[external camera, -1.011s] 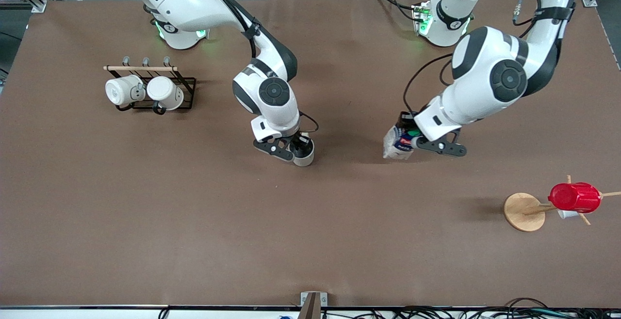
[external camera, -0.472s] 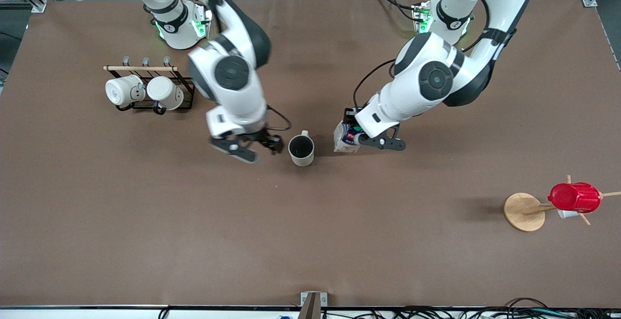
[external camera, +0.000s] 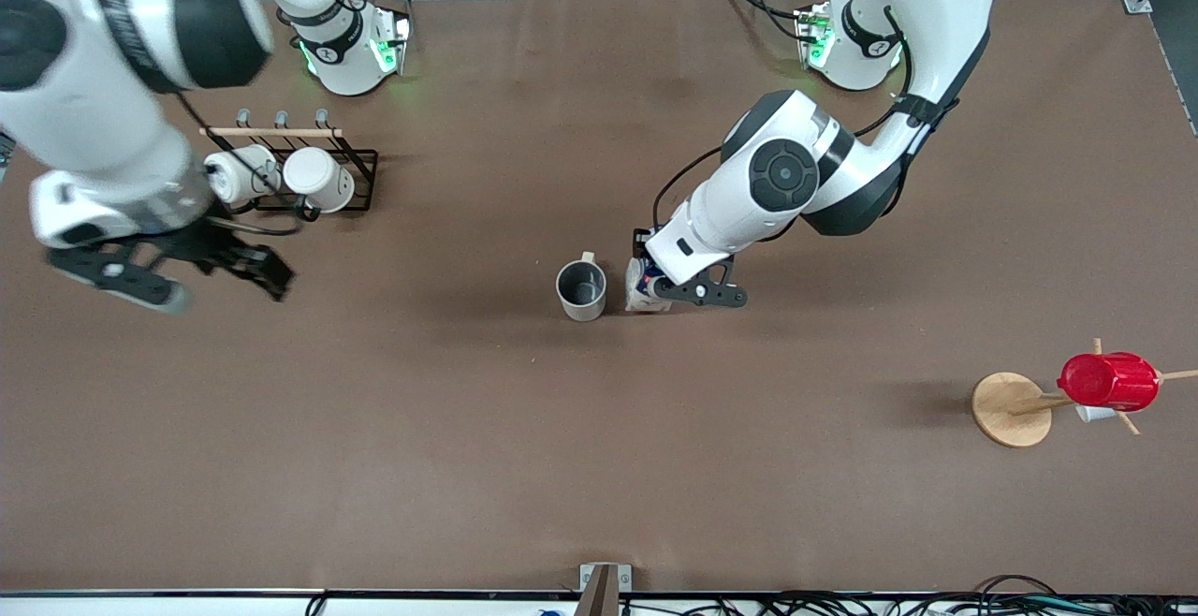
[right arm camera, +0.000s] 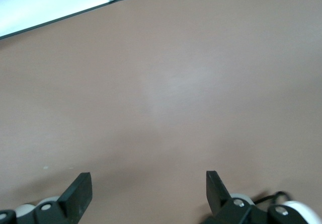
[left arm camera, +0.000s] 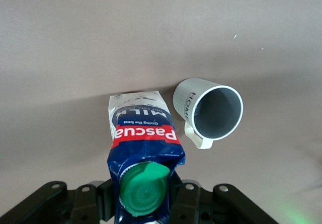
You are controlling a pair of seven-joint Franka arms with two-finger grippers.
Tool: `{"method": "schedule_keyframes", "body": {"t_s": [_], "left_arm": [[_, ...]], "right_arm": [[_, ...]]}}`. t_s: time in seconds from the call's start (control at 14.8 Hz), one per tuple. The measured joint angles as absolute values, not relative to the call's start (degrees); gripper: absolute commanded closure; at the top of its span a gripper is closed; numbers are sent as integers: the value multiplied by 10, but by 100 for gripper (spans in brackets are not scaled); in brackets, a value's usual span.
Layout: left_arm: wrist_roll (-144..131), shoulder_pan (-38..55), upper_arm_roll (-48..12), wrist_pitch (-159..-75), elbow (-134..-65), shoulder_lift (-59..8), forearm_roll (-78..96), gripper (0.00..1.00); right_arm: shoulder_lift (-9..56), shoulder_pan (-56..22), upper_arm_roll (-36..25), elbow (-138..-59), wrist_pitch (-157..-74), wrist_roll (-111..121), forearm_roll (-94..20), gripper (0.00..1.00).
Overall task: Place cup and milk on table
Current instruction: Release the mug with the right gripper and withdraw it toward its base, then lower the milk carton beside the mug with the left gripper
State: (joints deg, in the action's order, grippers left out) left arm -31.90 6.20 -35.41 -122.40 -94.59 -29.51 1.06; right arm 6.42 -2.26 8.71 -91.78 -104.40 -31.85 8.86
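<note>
Now my left gripper clamps the blue-and-white gable-top milk carton just beside the beige-grey mug — my right gripper, open, hangs near the mug rack.

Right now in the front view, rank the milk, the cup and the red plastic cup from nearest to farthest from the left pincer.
1. milk, held in the left pincer.
2. cup, beside the milk, toward the right arm's end.
3. red plastic cup, on the wooden stand, nearer the front camera.
</note>
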Motion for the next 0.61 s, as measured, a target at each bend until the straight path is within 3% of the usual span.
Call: {"method": "schedule_keyframes", "body": {"t_s": [0.34,0.61], "left_arm": [[-321,68,-358,-1224,-934,-304,-8,82],[-321,77,-359,-1224,-920,-320,-10,81]], "right_arm": [[10,-22,-20,-914,-982,-153,16,0],[-11,-21,-53,-914,-934,-76,-8,0]]}}
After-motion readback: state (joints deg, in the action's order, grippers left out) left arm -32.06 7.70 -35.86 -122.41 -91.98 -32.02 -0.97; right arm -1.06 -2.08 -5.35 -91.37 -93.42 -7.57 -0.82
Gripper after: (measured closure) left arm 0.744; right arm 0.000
